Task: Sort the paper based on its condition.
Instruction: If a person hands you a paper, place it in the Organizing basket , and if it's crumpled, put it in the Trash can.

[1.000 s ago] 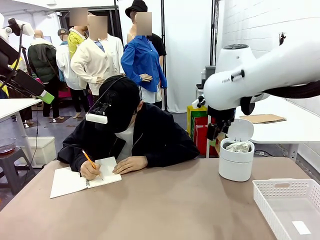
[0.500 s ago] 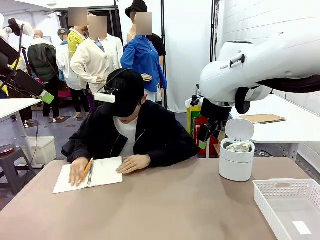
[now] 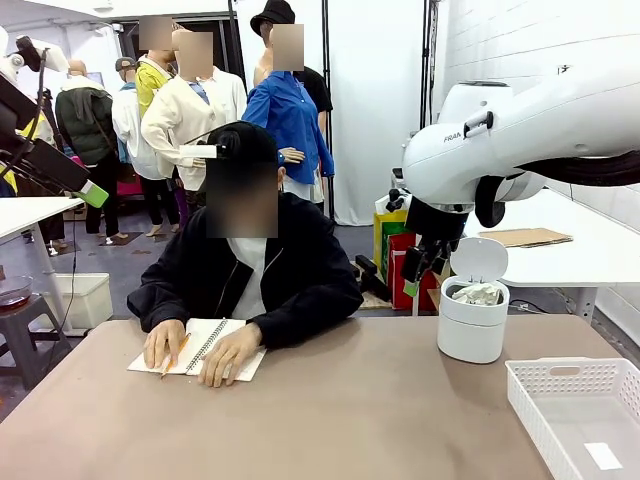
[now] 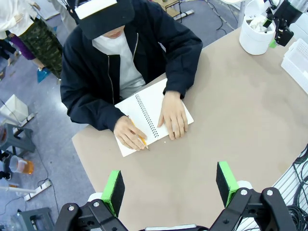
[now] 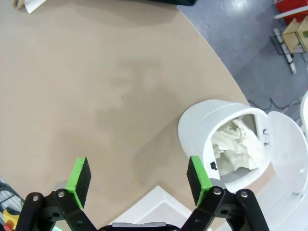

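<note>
**A:** Right wrist view: right tool (image 5: 139,180) empty, jaws apart; crumpled paper (image 5: 235,144) inside white bin (image 5: 192,130), 2 o'clock.

**B:** Noted. Tool has backed off the bin, so the wad looks sorted. Left tool (image 4: 168,185) apart too.

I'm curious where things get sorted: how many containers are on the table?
2. A white bin, lid open with crumpled paper inside, stands at the far right; a white basket sits at the near right corner. None looks hidden.
</note>
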`<state>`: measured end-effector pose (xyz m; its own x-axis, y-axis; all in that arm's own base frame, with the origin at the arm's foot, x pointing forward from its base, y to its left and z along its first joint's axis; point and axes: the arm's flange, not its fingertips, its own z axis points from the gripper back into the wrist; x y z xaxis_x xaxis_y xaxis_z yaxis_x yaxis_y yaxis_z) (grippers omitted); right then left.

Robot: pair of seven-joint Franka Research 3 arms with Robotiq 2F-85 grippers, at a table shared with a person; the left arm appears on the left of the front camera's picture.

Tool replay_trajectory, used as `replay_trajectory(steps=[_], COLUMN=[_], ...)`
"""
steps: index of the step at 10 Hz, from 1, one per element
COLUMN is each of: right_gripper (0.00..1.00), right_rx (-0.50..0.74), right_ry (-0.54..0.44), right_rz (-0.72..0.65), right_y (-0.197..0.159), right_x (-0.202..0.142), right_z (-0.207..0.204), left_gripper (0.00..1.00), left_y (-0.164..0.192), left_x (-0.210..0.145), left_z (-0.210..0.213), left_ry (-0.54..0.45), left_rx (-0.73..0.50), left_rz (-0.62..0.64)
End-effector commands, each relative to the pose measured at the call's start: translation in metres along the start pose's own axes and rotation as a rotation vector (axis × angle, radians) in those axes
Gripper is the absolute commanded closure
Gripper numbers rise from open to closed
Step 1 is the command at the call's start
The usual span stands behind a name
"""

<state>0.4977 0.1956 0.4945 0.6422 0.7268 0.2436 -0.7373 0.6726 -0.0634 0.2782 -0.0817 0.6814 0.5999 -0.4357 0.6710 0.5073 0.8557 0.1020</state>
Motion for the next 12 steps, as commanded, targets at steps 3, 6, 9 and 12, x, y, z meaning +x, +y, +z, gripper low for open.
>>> replay_trajectory(steps=[3,6,9,12], right_gripper=[0.0,0.0,0.0,0.0], right_rx=[0.068,0.153,0.122,0.112], right_ry=[-0.073,-0.277,-0.395,-0.49], right_rz=[0.006,-0.002,0.028,0.032], right_y=[0.023,0.064,0.08,0.084], right_x=[-0.016,-0.011,0.009,0.032], right_z=[0.018,0.052,0.1,0.143], left_gripper=[0.0,0.0,0.0,0.0], left_y=[0.001,0.001,0.001,0.001], left_x=[0.0,0.0,0.0,0.0], left_z=[0.0,0.0,0.0,0.0], left_ry=[-0.001,-0.001,-0.001,-0.001], left_rx=[-0.001,-0.001,-0.001,-0.001], left_rz=[0.002,0.002,0.002,0.002])
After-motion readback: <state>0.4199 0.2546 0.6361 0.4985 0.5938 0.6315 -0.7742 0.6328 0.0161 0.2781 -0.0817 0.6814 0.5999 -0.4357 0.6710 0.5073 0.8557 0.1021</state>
